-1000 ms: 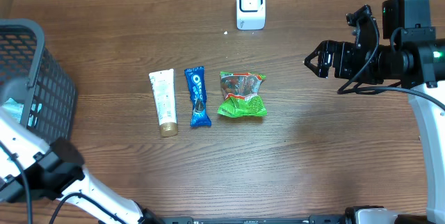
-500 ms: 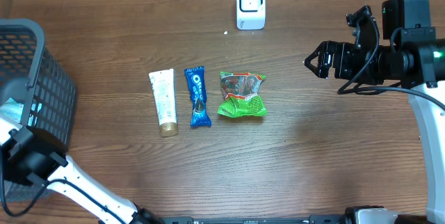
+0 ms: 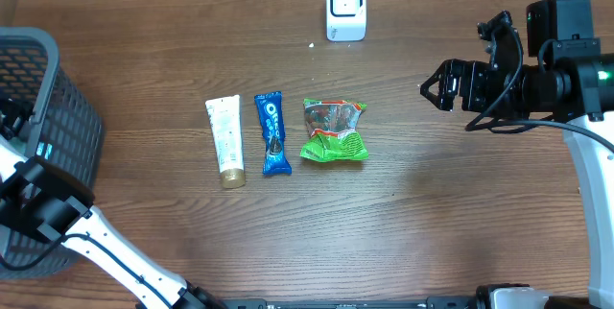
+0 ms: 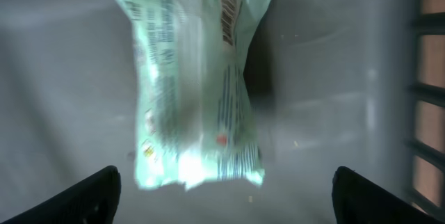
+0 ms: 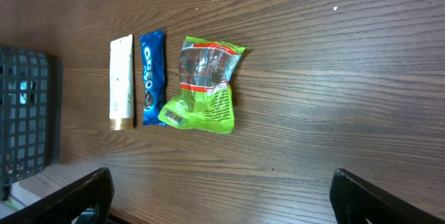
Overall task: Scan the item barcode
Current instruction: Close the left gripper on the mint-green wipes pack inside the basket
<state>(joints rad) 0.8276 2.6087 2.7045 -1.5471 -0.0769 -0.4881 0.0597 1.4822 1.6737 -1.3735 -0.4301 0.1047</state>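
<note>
Pouch (image 4: 198, 85) print blurred, top cut off; basket (image 3: 67, 107) edge cropped.

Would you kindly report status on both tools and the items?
Left tool open above pale green packet in basket. Right tool open, empty. Scanner unobstructed; tube, Oreo pack, green bag on table.

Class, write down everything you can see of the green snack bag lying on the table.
The green snack bag is a crinkled, glossy plastic packet. Its upper half has a clear window and a red-orange band, and its lower half is bright green with small print. It looks sealed and slightly puffed. It lies flat on the wooden table, rightmost in a row of three, close beside the blue Oreo pack. Whether their lower corners touch is unclear. Nothing rests on it.
</note>
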